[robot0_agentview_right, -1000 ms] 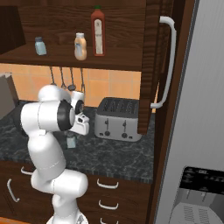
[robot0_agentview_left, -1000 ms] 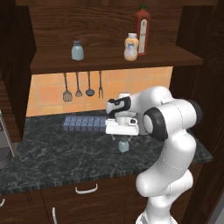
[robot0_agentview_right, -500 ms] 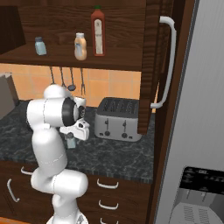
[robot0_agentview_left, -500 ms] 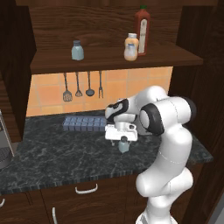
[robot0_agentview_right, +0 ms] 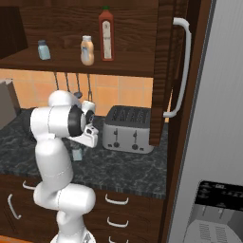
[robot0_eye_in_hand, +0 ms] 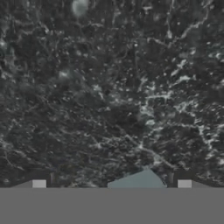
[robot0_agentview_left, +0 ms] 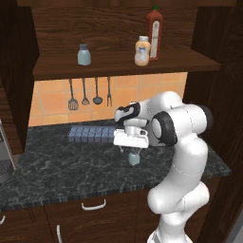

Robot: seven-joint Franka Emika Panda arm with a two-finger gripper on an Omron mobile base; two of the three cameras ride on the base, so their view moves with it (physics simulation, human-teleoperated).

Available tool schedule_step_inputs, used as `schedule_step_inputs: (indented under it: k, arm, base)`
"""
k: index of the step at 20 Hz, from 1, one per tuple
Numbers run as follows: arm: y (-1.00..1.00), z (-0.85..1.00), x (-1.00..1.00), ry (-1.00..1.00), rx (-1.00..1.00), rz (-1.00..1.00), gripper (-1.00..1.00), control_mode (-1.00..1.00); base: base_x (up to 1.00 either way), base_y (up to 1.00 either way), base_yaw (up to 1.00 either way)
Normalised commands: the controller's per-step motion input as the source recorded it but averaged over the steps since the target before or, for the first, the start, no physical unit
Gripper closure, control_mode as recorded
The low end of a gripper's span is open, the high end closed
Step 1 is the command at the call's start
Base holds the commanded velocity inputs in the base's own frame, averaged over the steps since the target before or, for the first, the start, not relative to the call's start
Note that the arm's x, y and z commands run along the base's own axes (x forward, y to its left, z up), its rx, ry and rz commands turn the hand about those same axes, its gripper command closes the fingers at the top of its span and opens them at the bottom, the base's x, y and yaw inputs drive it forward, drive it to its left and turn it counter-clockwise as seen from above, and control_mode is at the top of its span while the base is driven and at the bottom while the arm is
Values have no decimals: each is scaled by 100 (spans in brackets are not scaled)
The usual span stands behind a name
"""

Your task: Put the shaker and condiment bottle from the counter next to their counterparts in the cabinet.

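Hand (robot0_agentview_left: 133,153) is above shaker (robot0_agentview_left: 134,158).

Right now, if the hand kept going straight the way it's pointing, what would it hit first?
The hand points down, with the shaker below its fingers. Going on, the hand would probably meet the shaker or the counter beside it first; the gap beneath is hard to judge.

Both base views flank the arm, sharing the cabinet (robot0_agentview_left: 118,66); hand view faces the counter (robot0_eye_in_hand: 113,96) closely

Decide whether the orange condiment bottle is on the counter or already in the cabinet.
In the cabinet: the condiment bottle stands upright on the shelf, beside the tall red sauce bottle, well above the counter.
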Motion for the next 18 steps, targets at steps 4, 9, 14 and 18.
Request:
schedule_step_inputs:
  k: [4, 9, 14, 18]
  arm:
    - [0, 55, 0, -11, 8, 0, -100, -100]
    - [0, 37, -6, -11, 4, 0, -100, -100]
    - [2, -13, -76, -17, -9, 0, -100, -100]
    - [0, -3, -57, -18, -4, 0, -100, -100]
  base:
    - [0, 0, 0]
    - [0, 0, 0]
    - [0, 0, 0]
    - [0, 0, 0]
